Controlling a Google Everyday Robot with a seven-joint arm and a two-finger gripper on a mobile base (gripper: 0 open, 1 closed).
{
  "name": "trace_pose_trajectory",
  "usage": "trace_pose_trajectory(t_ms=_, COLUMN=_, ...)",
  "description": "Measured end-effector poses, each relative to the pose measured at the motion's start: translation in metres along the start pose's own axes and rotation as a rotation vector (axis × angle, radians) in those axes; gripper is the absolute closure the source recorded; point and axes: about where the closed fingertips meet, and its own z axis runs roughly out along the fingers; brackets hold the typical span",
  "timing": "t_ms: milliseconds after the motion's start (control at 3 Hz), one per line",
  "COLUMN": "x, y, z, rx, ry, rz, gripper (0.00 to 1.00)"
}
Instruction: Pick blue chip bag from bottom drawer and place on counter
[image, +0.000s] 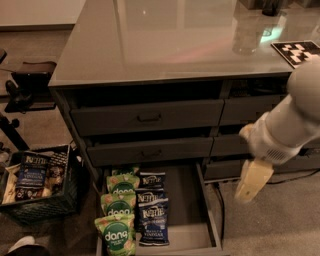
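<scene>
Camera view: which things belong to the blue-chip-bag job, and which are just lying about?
Job:
- blue chip bags, lying in the open bottom drawer
- counter
- pincer, hanging right of the drawer, in front of the cabinet

Lying about:
- green dang bags, left of the blue ones
- black wire crate of bags, on the floor at left
- checkered marker on the counter

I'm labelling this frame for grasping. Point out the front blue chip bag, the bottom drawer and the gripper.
front blue chip bag (153, 223): camera view, middle of its face.
bottom drawer (183, 202): camera view, bare grey floor.
gripper (247, 192): camera view, pale lower tip, right of the open drawer.
</scene>
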Motion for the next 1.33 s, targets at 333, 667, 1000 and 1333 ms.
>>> trace_pose_trajectory(t_ms=333, x=0.02, y=-0.001, z=0.083, rx=-0.032, ry=-0.042, rz=0.025, gripper=0.0)
trace_pose_trajectory(t_ms=667, x=0.016, y=-0.01, z=0.089, rx=-0.004, ry=-0.062, rz=0.03, gripper=0.0)
trace_pose_trajectory(t_ms=1000, x=0.016, y=-0.01, z=0.089, rx=-0.004, ry=-0.062, rz=0.03, gripper=0.0)
trace_pose_trajectory(t_ms=1333, x=0.022, y=-0.005, z=0.123, rx=-0.038, ry=-0.085, rz=0.071, gripper=0.0)
